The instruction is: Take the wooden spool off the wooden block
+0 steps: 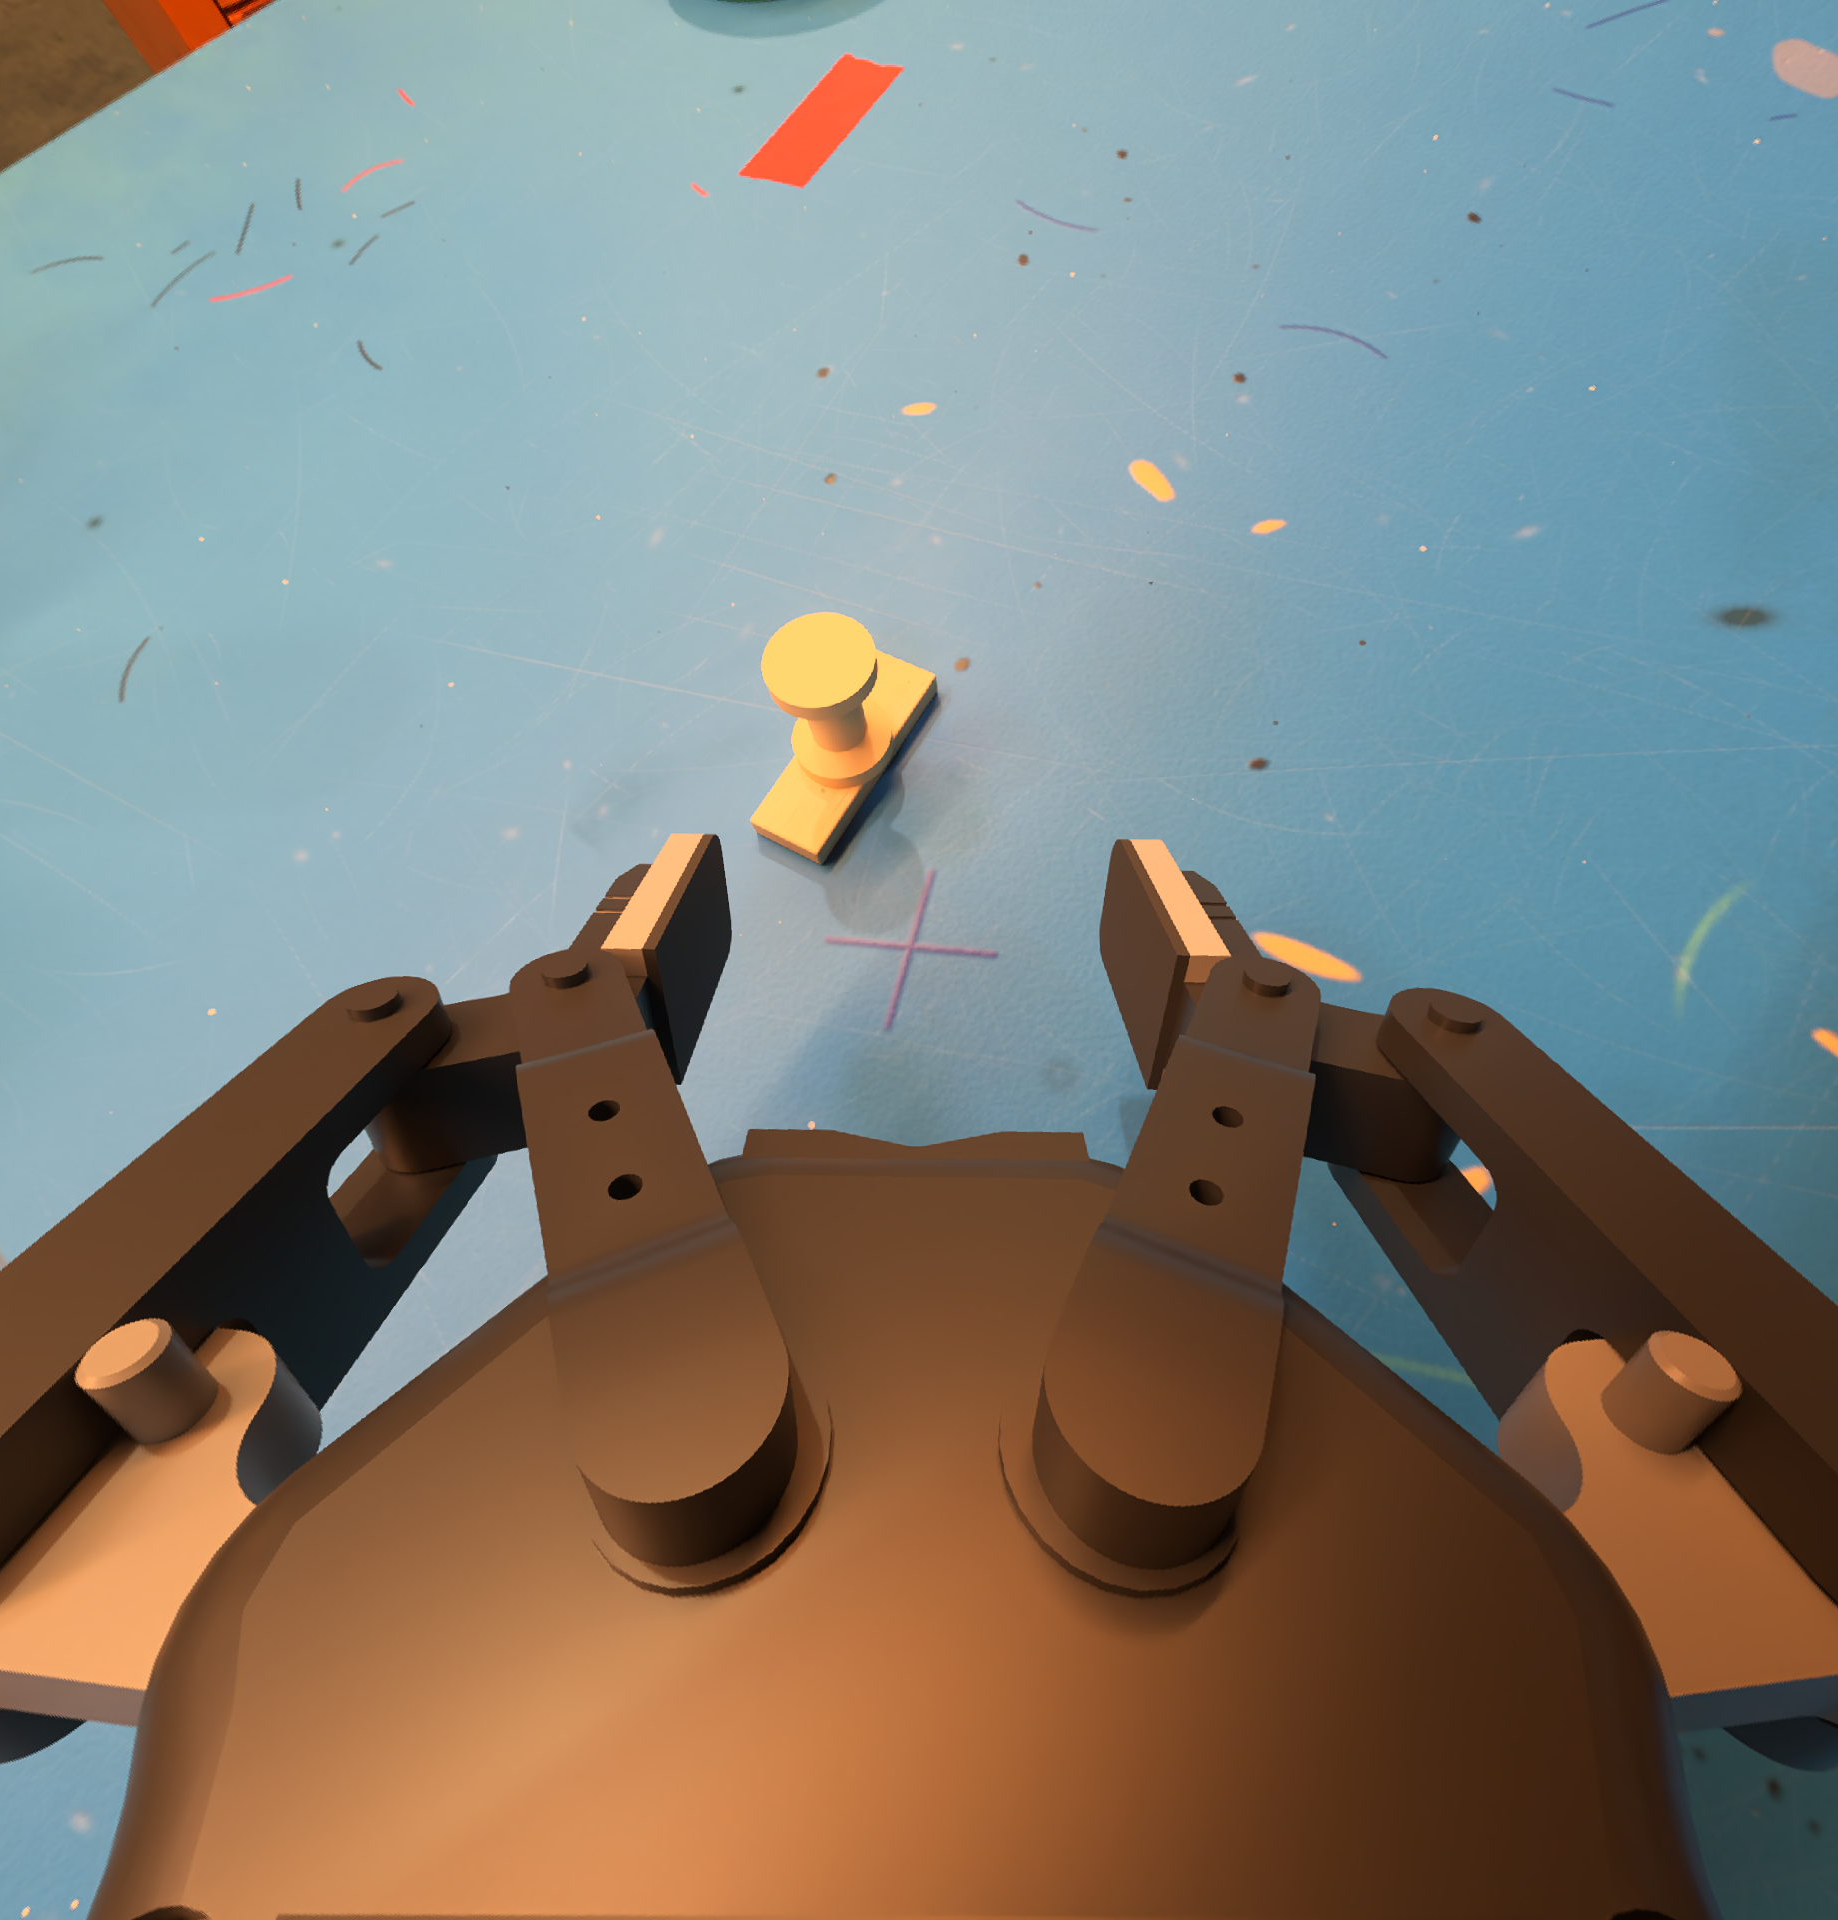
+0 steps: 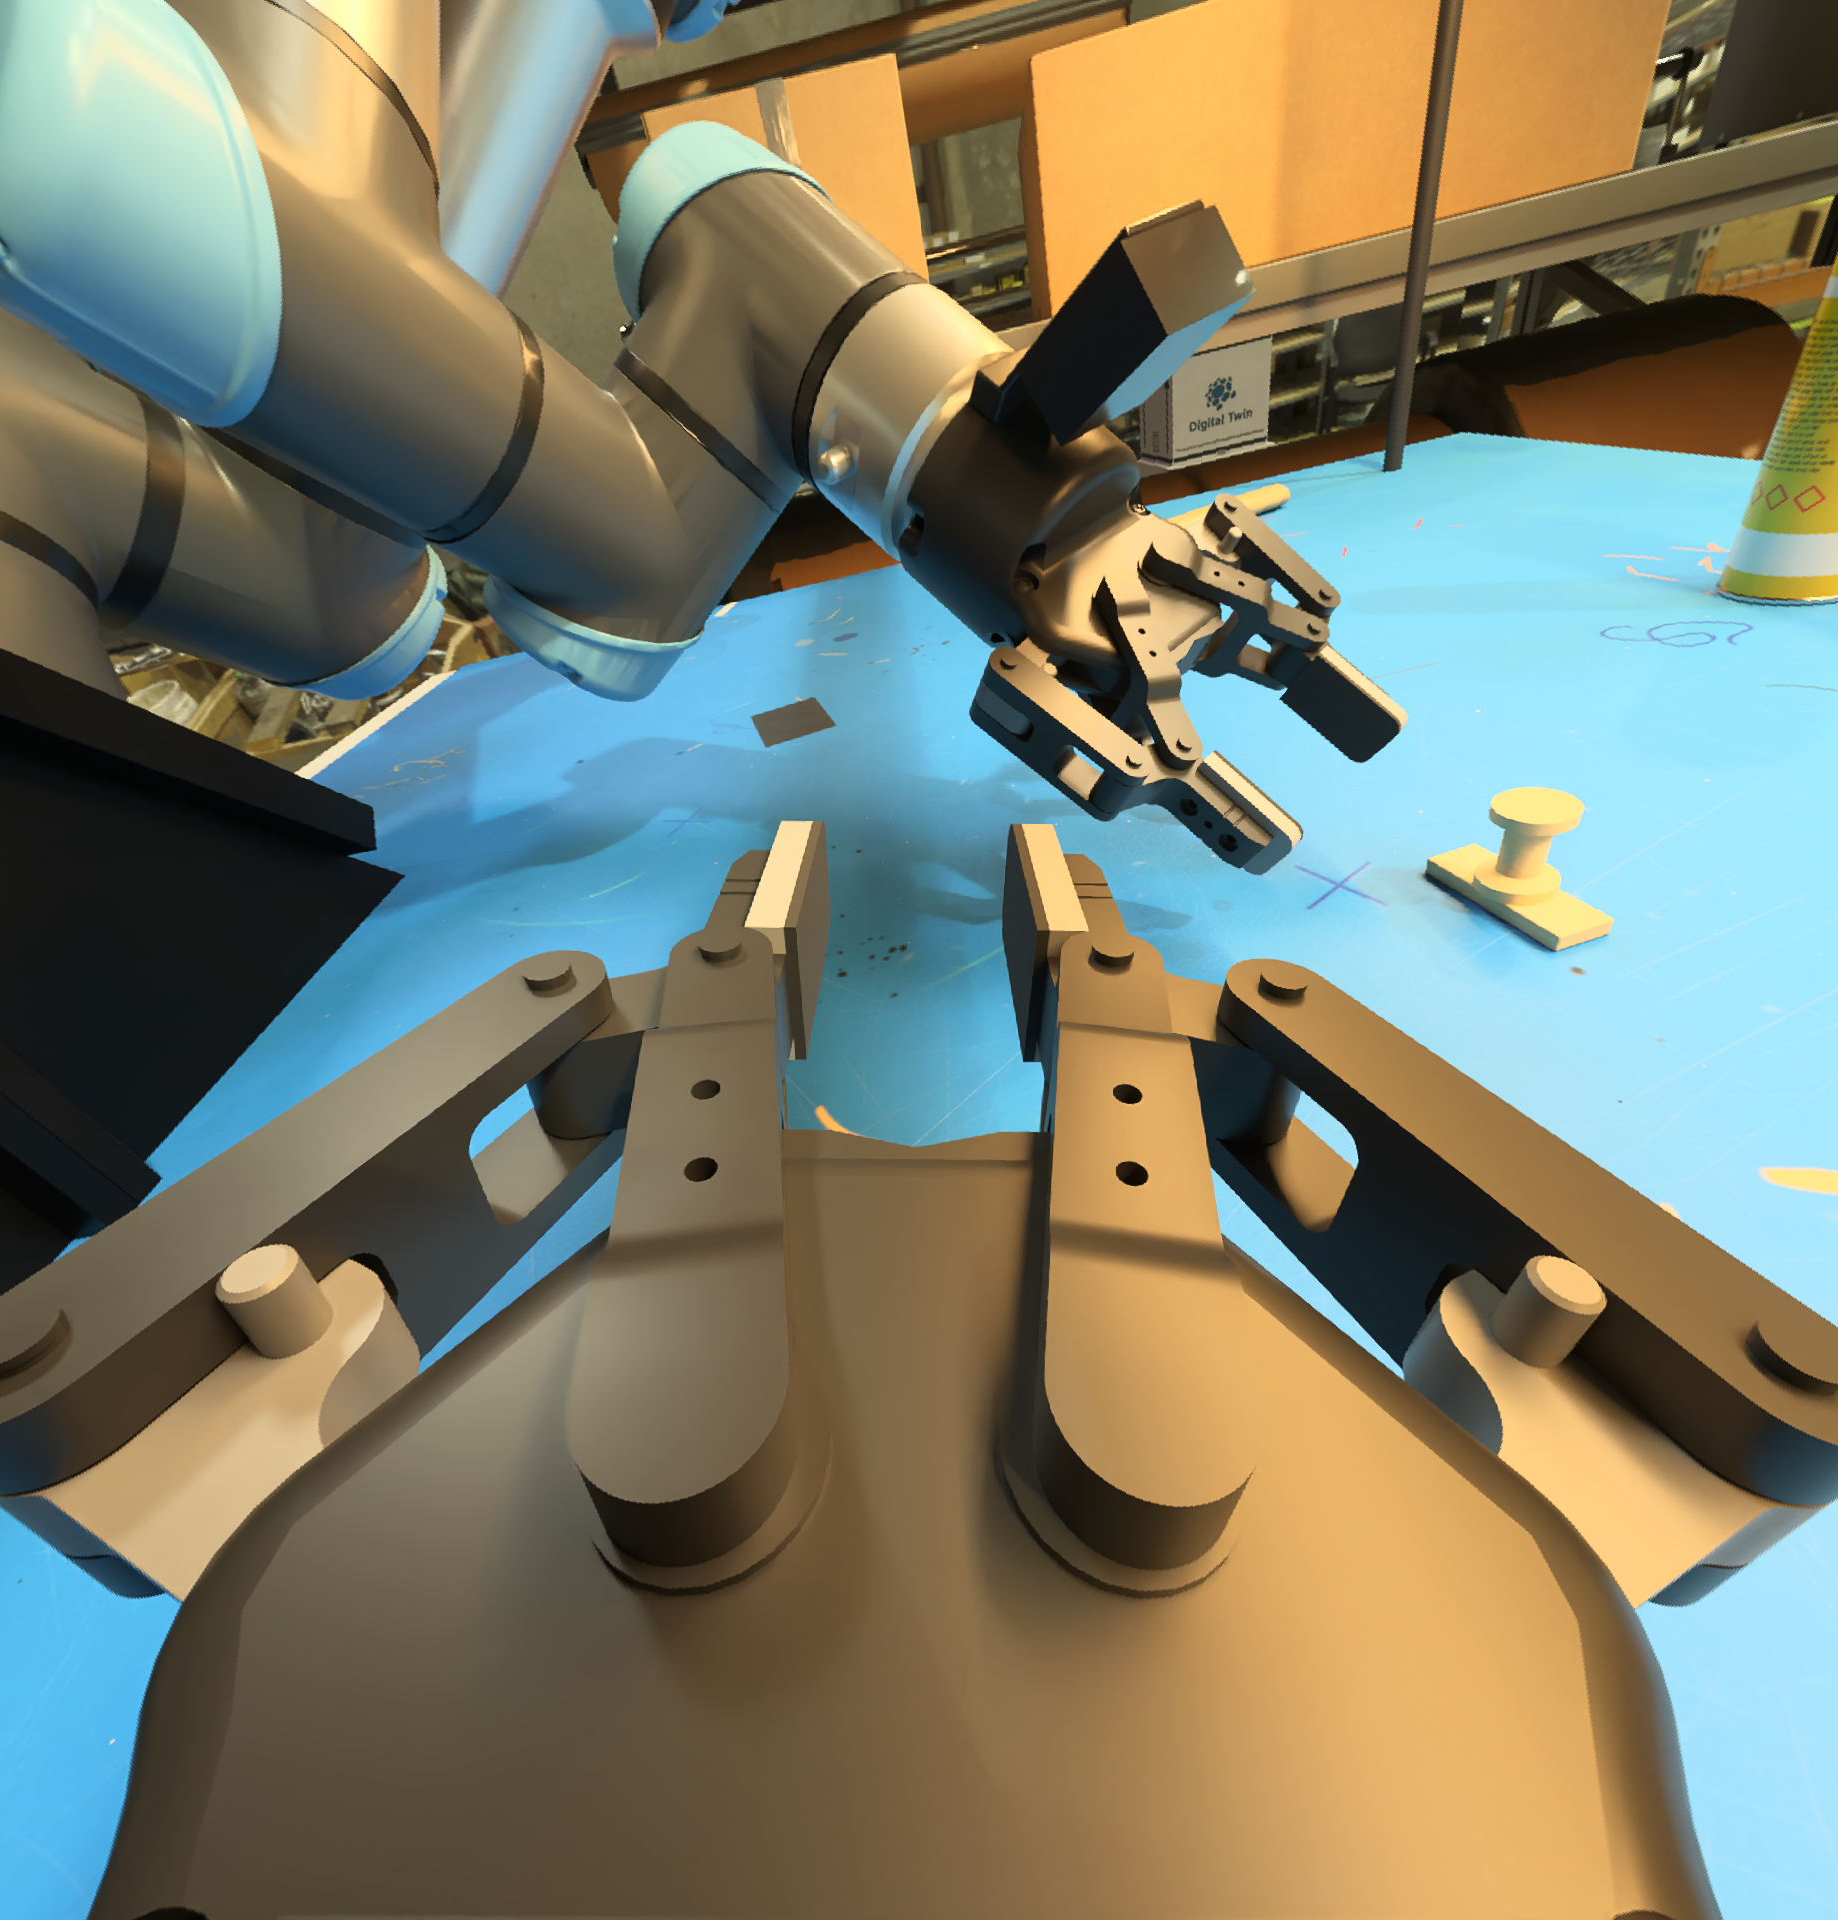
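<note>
A pale wooden spool stands upright on a flat wooden block on the blue table. My left gripper is open and empty, hovering a little short of the block, with the spool ahead and slightly left of the gap. In the right wrist view the spool and block lie at the right, with the left gripper open just to their left. My right gripper is open and empty, well away from the block.
A red tape strip lies far ahead on the table. A yellow cylindrical can stands at the far right. A small dark square lies on the table. The left arm spans the upper left. Cardboard boxes and shelving stand behind.
</note>
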Robot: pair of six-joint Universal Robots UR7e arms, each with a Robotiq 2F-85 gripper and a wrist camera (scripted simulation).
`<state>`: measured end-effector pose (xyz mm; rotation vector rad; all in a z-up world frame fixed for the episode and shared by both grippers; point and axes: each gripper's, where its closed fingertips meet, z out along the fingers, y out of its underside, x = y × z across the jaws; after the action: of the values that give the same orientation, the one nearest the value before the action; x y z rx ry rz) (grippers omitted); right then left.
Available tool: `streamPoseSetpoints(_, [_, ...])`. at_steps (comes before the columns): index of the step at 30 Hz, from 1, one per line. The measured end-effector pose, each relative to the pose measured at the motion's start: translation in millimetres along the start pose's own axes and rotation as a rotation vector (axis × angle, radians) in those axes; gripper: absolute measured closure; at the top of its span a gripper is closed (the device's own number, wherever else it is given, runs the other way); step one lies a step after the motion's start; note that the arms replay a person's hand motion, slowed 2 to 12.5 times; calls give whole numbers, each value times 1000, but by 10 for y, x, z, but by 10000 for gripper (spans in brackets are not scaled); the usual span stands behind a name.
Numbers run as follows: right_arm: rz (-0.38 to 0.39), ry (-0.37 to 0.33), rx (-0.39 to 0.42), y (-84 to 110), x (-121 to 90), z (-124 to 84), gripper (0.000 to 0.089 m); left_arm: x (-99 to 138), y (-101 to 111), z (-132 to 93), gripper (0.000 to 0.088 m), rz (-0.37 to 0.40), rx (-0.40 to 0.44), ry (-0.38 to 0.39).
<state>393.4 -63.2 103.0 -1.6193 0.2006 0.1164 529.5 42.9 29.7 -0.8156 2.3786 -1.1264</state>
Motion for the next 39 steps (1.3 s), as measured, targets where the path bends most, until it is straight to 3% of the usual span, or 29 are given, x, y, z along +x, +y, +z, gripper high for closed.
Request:
streamPoseSetpoints(17, [50, -20, 81, -98, 30, -92, 597, 70, 247, 76, 202, -44, -125, 36])
streamPoseSetpoints(39, [22, -18, 71, -82, -11, -90, 612, 193, 249, 80, 130, -84, -138, 25])
